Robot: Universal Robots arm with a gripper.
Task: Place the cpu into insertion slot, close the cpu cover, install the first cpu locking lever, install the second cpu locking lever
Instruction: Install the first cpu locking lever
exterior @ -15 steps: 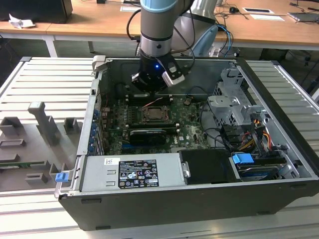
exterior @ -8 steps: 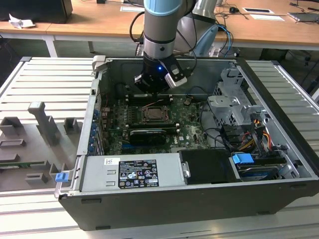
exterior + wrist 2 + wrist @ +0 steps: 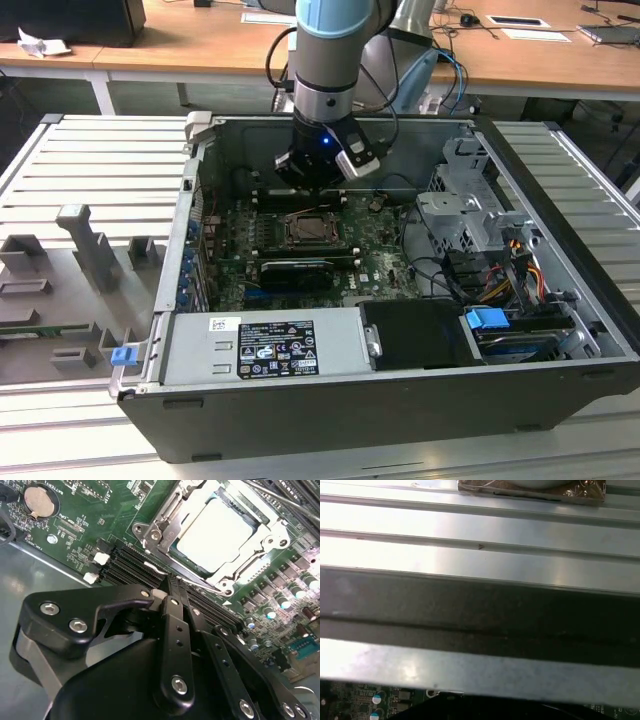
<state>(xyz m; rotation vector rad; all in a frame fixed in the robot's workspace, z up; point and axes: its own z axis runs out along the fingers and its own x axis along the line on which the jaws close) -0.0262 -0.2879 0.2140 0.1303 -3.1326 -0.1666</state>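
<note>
Cpu [image 3: 214, 529] sits seated in its socket on the motherboard [image 3: 90, 510], pale metal face up, seen in the second wrist view. Cover [image 3: 270, 535] lies down around it, a silver frame with the chip showing through the cut-out. So placement and cover closing look done, judged from how things lie.

Gripper [image 3: 167, 582] hangs just off the socket's near edge, fingers [image 3: 175, 610] drawn together with tips near a thin wire lever [image 3: 200, 586] that runs along that side of the frame. Nothing visibly clamped between them; whether the tips touch the lever cannot be told. In the exterior view the gripper [image 3: 312, 185] stands low inside the open case [image 3: 560, 250], above the memory slots beside the socket [image 3: 312, 230].

Step in hand, as a judgement: working the first locking lever. To do it well, the push should bear on the lever's bar only, sweeping it down and sideways under its hook, keeping tip pressure off the chip face and the frame corners. A slip would send the tips onto the memory slots [image 3: 130, 562] just beside the lever.

Edges and room:
- Memory slots close on the near side of the socket; capacitors [image 3: 280, 602] crowd another side.
- Case wall [image 3: 480, 610] passes near the wrist in the first wrist view, so little slack behind the arm.
- Graphics card [image 3: 292, 270] lies toward the front of the case, apart from the socket.
- Drive cage [image 3: 465, 215] and cables [image 3: 440, 270] on the exterior view's right, well apart.
- Open room is mostly straight up.
</note>
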